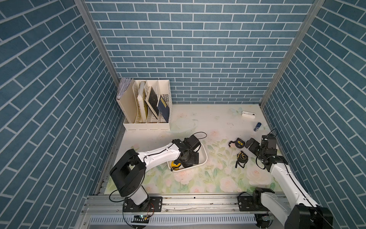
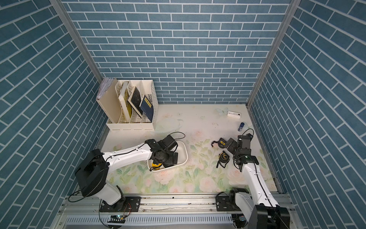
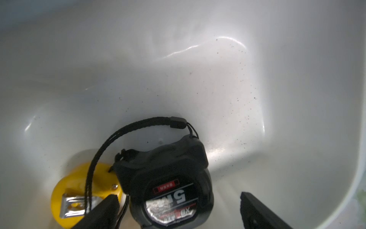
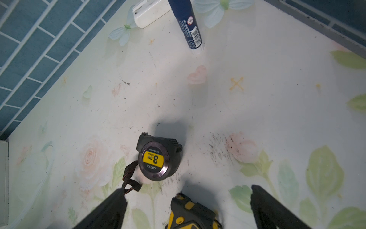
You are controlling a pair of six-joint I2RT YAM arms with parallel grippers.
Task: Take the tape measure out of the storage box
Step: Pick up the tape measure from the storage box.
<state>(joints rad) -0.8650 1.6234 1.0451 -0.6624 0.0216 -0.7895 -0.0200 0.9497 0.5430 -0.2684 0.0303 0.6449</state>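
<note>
Down inside the shallow white plastic storage box (image 1: 205, 156), on the left arm's side of the flowered table, the left gripper (image 3: 178, 196) hangs with its jaws spread wide and nothing in them. One black finger (image 3: 103, 210) sits either side of the chunky black tape measure (image 3: 162, 164) marked 5M. That one lies label-up on the box floor, hard against a round yellow tape measure (image 3: 79, 184) with a metal belt clip.

The trouble I'd expect comes from the black wrist strap (image 3: 103, 146). It loops off the black case and drapes across the yellow one, right by the nearer finger. If the jaws close as they stand, that finger looks likely to pinch the strap or nip the yellow case. The lift could then drag both up, or drop one partway. The black case is wide and smooth, so a shallow bite may let it twist out. The box looks light, and a finger catching its wall could shove or tip it.

The left arm (image 1: 158, 154) stretches low from its base, wrist bent down over the rim so the gripper points into the box. The right arm (image 1: 281, 174) reaches over the right of the table. The right gripper (image 4: 188, 190) gapes empty above a round black tape measure with a yellow 3.0m label (image 4: 156, 158) and a black-and-yellow tape measure (image 4: 190, 214), both outside the box.
</note>
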